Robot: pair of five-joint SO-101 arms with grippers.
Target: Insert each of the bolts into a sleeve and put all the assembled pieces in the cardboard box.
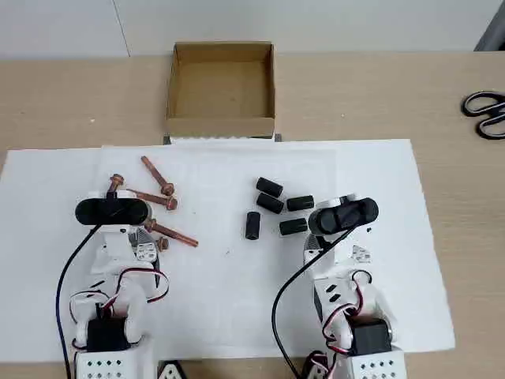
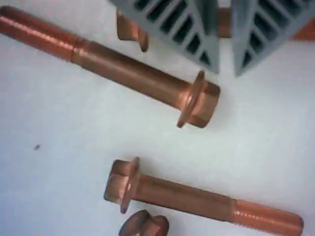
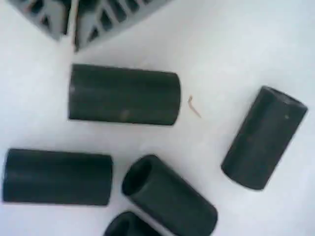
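Several copper bolts [image 1: 158, 197] lie scattered on the white sheet at the left, and several black sleeves [image 1: 276, 207] lie loose at its middle. The open cardboard box [image 1: 221, 118] stands beyond the sheet. In the left wrist view my left gripper [image 2: 225, 71] hangs low over the sheet with its fingers nearly together and nothing between them. One bolt [image 2: 133, 73] lies just beside its tips and another bolt [image 2: 197, 199] farther off. My right gripper [image 3: 73, 44] is shut and empty, right next to one sleeve [image 3: 123, 94], with other sleeves [image 3: 170, 194] close around.
The left arm [image 1: 112, 211] and right arm [image 1: 343, 215] sit folded at the near side of the sheet [image 1: 379, 166]. Black scissors [image 1: 485, 113] lie at the table's far right. Bare sheet lies between the bolts and the sleeves.
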